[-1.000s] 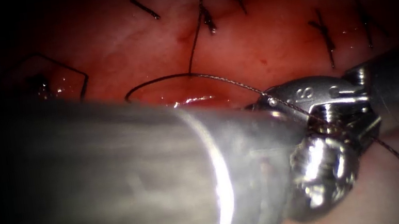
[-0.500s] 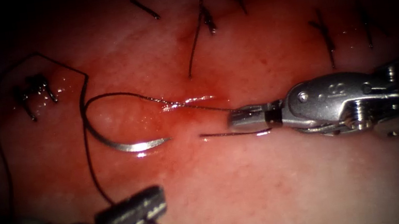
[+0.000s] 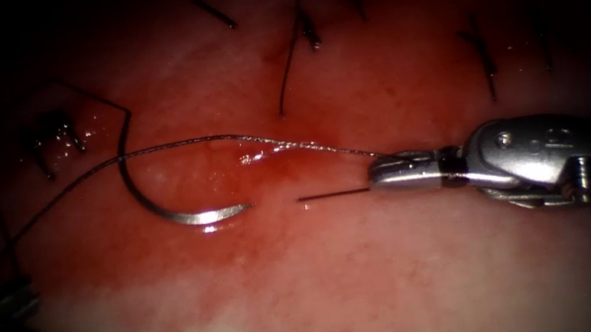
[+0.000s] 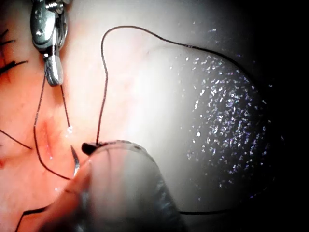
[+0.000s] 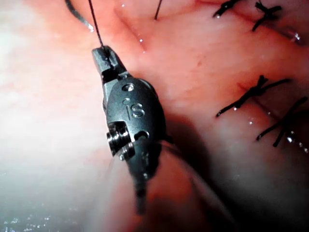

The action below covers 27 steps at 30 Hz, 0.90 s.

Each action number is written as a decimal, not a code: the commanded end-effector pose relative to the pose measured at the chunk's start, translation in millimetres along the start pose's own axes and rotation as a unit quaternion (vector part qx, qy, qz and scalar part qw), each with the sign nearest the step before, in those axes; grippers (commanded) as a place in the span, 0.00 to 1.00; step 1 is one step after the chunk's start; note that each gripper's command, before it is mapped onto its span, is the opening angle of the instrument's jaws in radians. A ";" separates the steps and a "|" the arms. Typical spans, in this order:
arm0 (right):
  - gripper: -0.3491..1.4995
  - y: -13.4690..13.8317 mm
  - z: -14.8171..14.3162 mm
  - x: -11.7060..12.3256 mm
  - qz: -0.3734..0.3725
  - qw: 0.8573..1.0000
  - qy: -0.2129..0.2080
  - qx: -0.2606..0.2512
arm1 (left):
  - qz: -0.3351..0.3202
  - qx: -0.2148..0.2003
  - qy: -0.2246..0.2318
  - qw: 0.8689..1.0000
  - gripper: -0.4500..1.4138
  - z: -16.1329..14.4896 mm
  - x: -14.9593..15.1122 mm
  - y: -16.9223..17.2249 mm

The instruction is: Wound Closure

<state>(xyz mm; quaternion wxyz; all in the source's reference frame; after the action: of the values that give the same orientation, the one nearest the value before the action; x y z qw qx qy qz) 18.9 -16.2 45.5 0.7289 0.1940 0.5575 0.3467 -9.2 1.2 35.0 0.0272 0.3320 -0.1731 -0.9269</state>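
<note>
Needle (image 3: 186,208) lies free on the tissue (image 3: 372,271), left of the cut (image 3: 278,149), curve bowed toward the tissue's near edge, tip pointing at the cut. Neither of my tools holds it, and I can't tell for sure whether any part is buried (it looks to rest on the surface, glinting mid-curve).

Thread (image 3: 177,144) runs from my right tool across the cut, over the needle's tail end, then off toward the tissue's left edge; another length trails along the near edge.

My right tool (image 3: 397,171) sits just right of the cut, jaws pressed together and pinching the thread at their tip; the right wrist view shows the strand leaving the closed tip (image 5: 104,53). A short loose thread end (image 3: 330,195) lies beside that tip.

My left tool (image 3: 3,307) is at the tissue's left edge, dim; thread meets its tip in the left wrist view (image 4: 89,147), but I can't tell how its jaws stand.

Tied stitches (image 3: 481,55) w/ cut tails line the far edge, one more (image 3: 52,138) at far left. Red fluid (image 3: 266,174) pools around the cut.
</note>
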 end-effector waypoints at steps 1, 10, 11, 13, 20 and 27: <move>0.00 -0.9 0.5 -0.6 0.002 1.000 -0.001 0.010 | -0.002 -0.001 0.001 1.000 0.00 0.9 0.1 1.1; 0.94 -1.8 0.9 0.4 0.018 0.999 0.025 0.031 | -0.009 0.002 0.015 1.000 0.00 3.5 0.6 1.6; 0.96 -1.7 0.8 0.5 0.007 0.999 0.030 0.031 | -0.010 0.001 0.016 1.000 0.00 3.3 0.8 1.8; 0.97 -1.4 0.3 0.8 -0.018 0.999 0.034 0.033 | -0.010 0.001 0.015 1.000 0.00 3.0 1.1 2.0; 0.98 0.5 -3.3 3.0 -0.059 0.997 0.027 0.036 | -0.012 -0.004 0.018 1.000 0.00 1.2 2.4 3.0; 0.87 3.1 -6.9 5.3 -0.097 0.995 0.025 0.004 | 0.013 -0.006 0.021 1.000 0.00 1.0 3.5 2.9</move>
<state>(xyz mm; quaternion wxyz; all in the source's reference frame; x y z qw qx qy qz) 11.7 -10.3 41.4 0.7436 0.1258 0.5931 0.2820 -12.3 -0.7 34.0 0.0476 0.3498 -0.1733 -0.9194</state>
